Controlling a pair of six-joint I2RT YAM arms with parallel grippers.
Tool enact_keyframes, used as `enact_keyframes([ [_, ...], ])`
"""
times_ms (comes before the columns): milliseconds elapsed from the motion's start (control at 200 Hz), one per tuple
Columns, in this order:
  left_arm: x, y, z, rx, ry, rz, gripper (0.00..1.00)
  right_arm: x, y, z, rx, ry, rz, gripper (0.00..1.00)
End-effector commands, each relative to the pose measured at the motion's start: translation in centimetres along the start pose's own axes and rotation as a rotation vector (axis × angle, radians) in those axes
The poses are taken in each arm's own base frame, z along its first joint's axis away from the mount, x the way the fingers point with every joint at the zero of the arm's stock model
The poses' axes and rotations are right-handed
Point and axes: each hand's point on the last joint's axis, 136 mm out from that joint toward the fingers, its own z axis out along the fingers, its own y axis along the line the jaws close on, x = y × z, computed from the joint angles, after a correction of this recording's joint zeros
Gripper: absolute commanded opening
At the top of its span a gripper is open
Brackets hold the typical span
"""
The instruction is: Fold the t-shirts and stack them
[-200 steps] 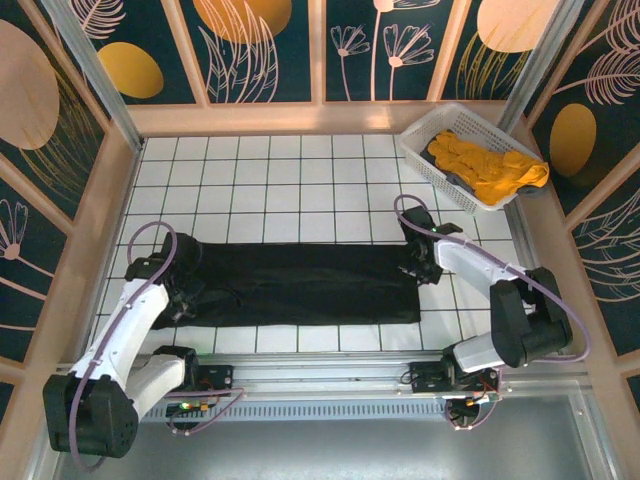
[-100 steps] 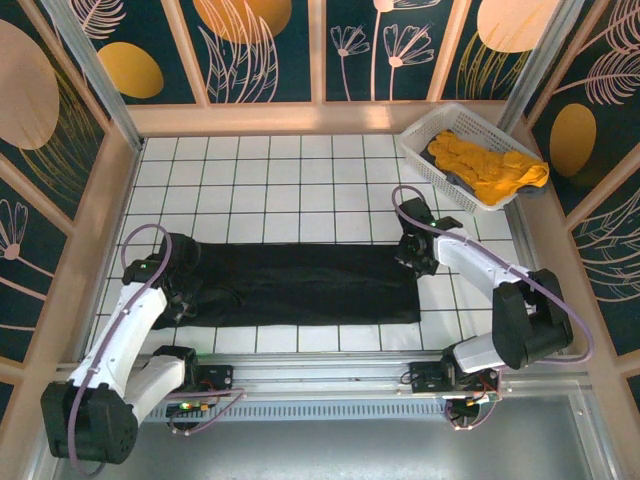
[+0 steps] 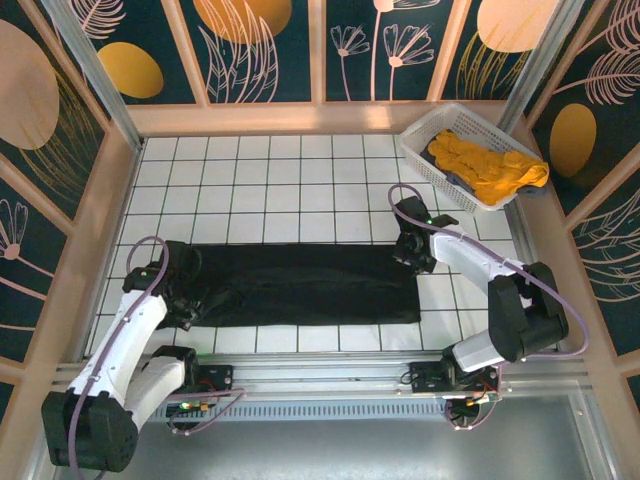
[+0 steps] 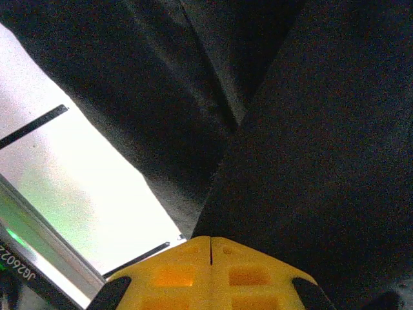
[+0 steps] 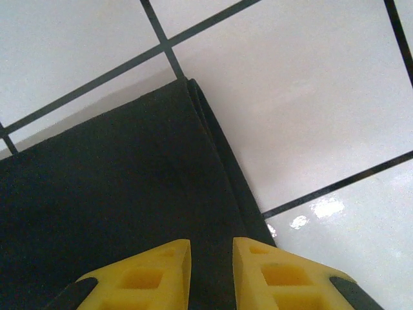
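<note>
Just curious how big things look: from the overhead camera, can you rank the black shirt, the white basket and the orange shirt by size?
1. Black shirt, spread flat.
2. Basket.
3. Orange shirt, bunched inside the basket.
</note>
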Motion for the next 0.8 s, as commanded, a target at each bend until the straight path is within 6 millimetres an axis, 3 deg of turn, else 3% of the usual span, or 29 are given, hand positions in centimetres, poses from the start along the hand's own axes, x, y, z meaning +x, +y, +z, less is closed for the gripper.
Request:
enact_keyframes([
  [0,1.0,0.5,1.0,-0.028,0.052,0.085,0.00,-0.4,0.4,0.1,0.006,-0.018,-0.018,0.24],
  [200,2.5,0.0,3.4,-0.025,0.136,0.174,0.00,0.0,0.4,0.4,0.011,-0.010,-0.011,0.24],
  [340,2.5,0.7,4.4,-0.082,0.139,0.235,0.00,0.3,0.9,0.6,-0.003,-0.006,-0.013,0.24],
  [455,1.5,-0.6,4.6,-0.068,0.104,0.273,0.00,0.1,2.6,0.3,-0.053,-0.017,-0.042,0.25],
  [545,1.0,-1.5,3.7,-0.063,0.088,0.275,0.47,-0.3,4.4,-0.3,-0.088,-0.037,-0.079,0.26],
  [581,0.7,-1.6,3.0,-0.073,0.076,0.272,0.59,-0.2,5.1,-0.4,-0.101,-0.037,-0.094,0.27],
  [631,0.1,-2.3,1.9,-0.055,0.045,0.271,0.67,0.0,6.2,-0.3,-0.121,-0.024,-0.119,0.27],
  [796,-1.7,-5.3,-2.1,0.016,-0.039,0.257,0.70,2.0,7.5,2.1,-0.118,0.083,-0.144,0.27],
])
